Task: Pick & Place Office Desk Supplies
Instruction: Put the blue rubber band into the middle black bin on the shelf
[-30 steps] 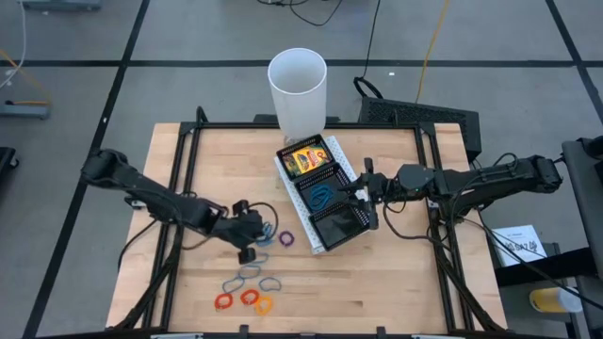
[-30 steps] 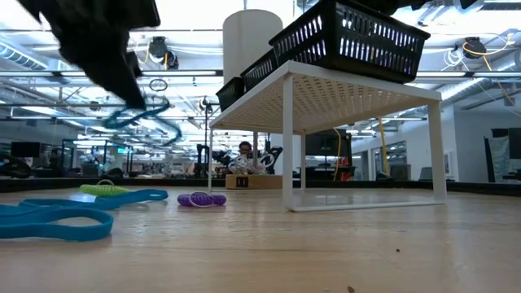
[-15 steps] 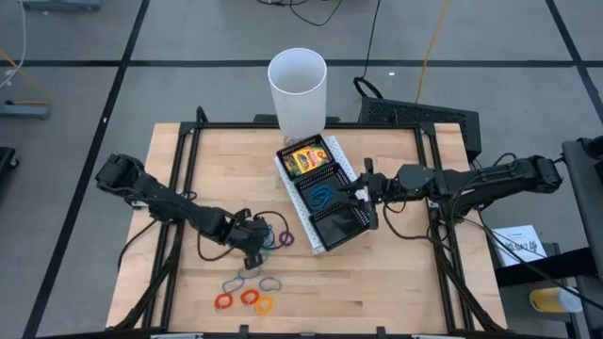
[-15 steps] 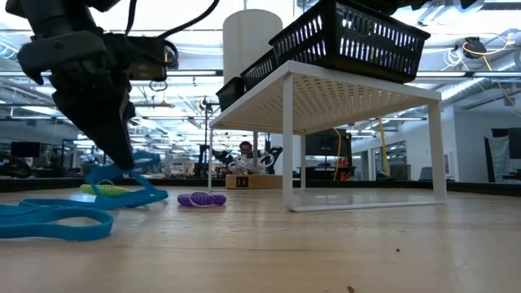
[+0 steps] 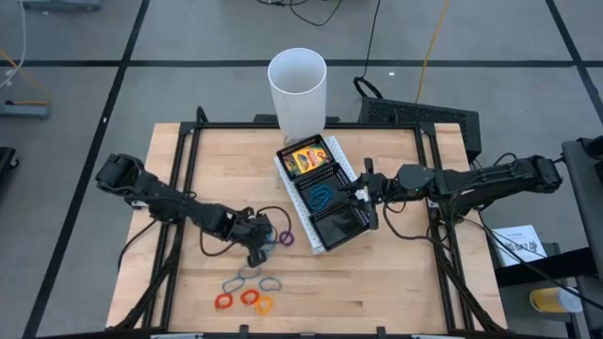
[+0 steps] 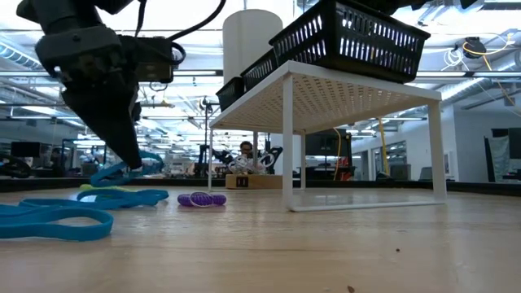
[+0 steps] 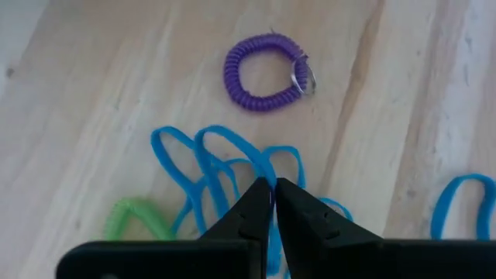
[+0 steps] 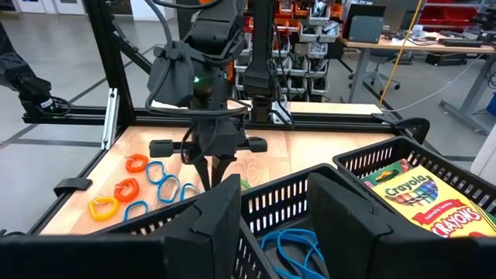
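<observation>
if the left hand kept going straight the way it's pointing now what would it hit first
Most likely the tangle of blue rubber-band loops it points down at. The left hand is shut with its tips right over them, and the wooden table lies just beneath. Depth is hard to judge.

In the left wrist view, a blue loop (image 7: 463, 203) is cut off by the picture's edge, and the blue bands (image 7: 225, 174) are partly hidden behind the left gripper (image 7: 274, 203). In the low view, the tray (image 6: 358, 37) contents are hidden by its mesh walls. In the right wrist view, the crayon box (image 8: 422, 198) is cut off at the edge.
</observation>
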You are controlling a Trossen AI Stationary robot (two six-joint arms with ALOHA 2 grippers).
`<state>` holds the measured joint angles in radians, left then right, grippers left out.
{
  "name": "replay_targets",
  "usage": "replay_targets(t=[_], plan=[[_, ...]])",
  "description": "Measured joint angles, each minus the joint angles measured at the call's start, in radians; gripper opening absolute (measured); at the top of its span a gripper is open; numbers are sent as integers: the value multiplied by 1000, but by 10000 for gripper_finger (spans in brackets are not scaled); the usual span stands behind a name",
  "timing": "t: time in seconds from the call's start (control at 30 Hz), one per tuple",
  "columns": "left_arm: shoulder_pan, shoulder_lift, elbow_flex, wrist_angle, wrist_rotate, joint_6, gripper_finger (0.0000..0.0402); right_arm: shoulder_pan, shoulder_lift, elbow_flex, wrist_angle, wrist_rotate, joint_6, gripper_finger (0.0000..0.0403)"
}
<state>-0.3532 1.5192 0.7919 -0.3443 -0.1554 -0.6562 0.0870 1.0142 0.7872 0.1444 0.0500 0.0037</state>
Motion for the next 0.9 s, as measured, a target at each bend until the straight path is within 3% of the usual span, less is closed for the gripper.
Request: replay_targets(t=[0.3, 0.67, 0.9], plan=[[29, -101, 0, 135, -9, 177, 30, 0, 0, 0, 7, 0, -1, 139], [41, -273, 1, 675, -26, 591, 30, 0, 107, 0, 225, -3, -38, 139], [89, -215, 1, 872, 188, 680, 30, 0, 198, 0, 372, -32, -14, 146]])
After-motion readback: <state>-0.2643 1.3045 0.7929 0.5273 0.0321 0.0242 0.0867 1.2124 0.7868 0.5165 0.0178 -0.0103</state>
